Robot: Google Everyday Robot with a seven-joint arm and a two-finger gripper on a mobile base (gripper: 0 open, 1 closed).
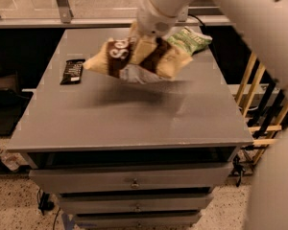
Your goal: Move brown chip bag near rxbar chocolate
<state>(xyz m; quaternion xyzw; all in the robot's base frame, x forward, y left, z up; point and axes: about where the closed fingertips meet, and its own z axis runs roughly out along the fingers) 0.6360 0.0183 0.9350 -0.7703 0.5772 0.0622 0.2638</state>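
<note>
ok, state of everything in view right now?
pincer: over the table's rear middle, shut on the brown chip bag
brown chip bag: held in the air, clear of the table, shadow beneath
rxbar chocolate: flat on the table, left side, apart from the bag
green bag: lying on the table, right rear
drawers: shut
</note>
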